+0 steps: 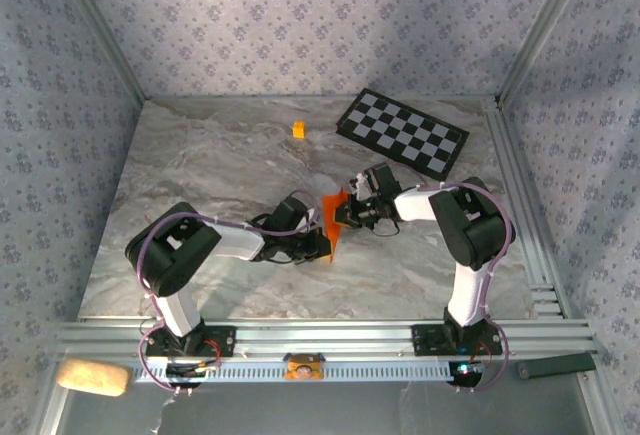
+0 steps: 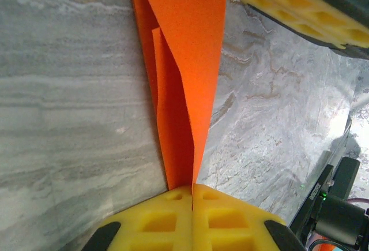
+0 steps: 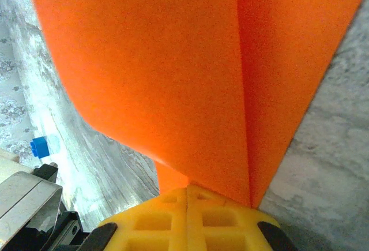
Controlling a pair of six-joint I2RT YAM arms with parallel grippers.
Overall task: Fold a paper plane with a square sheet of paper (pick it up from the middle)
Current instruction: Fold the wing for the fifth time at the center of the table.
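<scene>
Top external view: the folded orange paper [image 1: 333,217] rests on the middle of the marble desk [image 1: 200,175], between the left hand [image 1: 318,242] and the right hand [image 1: 348,213], which meet there from either side. In the left wrist view the left hand [image 2: 192,192] is clamped on the paper's narrow end, its yellow pads [image 2: 158,222] pressed together; the creased sheet widens away from it toward the right hand's pad at the upper right. In the right wrist view the right hand [image 3: 187,194] is likewise pinched tight on the paper [image 3: 161,60], and a fold line runs up from the pads. The small orange-yellow cube [image 1: 298,129] and the checkered board [image 1: 402,132] lie at the far side of the desk, well apart from the paper.
</scene>
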